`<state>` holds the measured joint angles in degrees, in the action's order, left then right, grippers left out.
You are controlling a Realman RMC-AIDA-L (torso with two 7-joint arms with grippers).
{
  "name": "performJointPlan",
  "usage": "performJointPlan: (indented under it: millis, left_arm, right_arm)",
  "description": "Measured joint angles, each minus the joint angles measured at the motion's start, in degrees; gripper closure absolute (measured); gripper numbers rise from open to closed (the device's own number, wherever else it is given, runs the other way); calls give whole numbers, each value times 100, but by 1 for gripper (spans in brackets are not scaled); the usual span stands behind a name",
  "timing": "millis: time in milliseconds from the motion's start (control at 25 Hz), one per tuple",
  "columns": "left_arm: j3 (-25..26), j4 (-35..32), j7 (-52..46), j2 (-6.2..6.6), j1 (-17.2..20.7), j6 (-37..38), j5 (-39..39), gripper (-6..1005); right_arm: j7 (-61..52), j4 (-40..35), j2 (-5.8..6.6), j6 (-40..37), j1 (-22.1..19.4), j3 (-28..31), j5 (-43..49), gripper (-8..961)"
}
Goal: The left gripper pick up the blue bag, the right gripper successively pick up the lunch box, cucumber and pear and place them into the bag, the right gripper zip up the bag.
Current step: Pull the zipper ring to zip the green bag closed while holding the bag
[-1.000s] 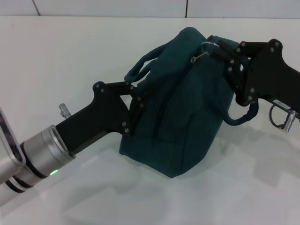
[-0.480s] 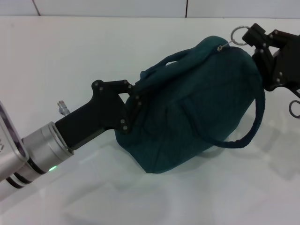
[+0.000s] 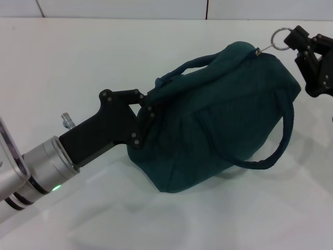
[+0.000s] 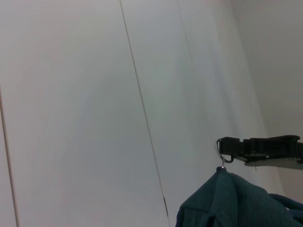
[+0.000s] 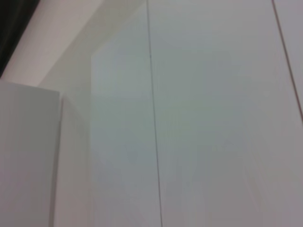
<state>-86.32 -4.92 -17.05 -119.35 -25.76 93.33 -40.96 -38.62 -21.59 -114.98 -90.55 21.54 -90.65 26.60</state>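
- Right gripper (image 3: 295, 39) sits at the far right end of the bag (image 3: 223, 114), pinched on the ring pull (image 3: 279, 38); the short link runs taut to the slider at the bag's top corner.
- Left gripper (image 3: 151, 107) is clamped on bag fabric at the opposite end, just under the near handle (image 3: 182, 70).
- We see the bag slung between the two, belly sagging toward the table (image 3: 78, 62); we can't tell if it touches.
- Handling, our read: soft, limp fabric with no stiffness; it bulges like it's loaded, so moderate weight. Fabric bunches under a pull, so the left must brace. The ring is small, hard and slippery; grip it square.
- Count: one bag, two handles (image 3: 270, 151), one ring pull, two grippers. No lunch box, cucumber or pear visible; likely inside.
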Motion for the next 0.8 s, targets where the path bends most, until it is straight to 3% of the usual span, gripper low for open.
performJointPlan:
  millis: [280,800]
  left_arm:
    - [-35,2,0,-18,-47,-12,-2,945]
    - [-21,-6,0,-14,-100,-74,-10,946]
  right_arm:
    - [-413,17,27,48,50,50,278,938]
    - [-1050,468,23,178,-35,791,310,937]
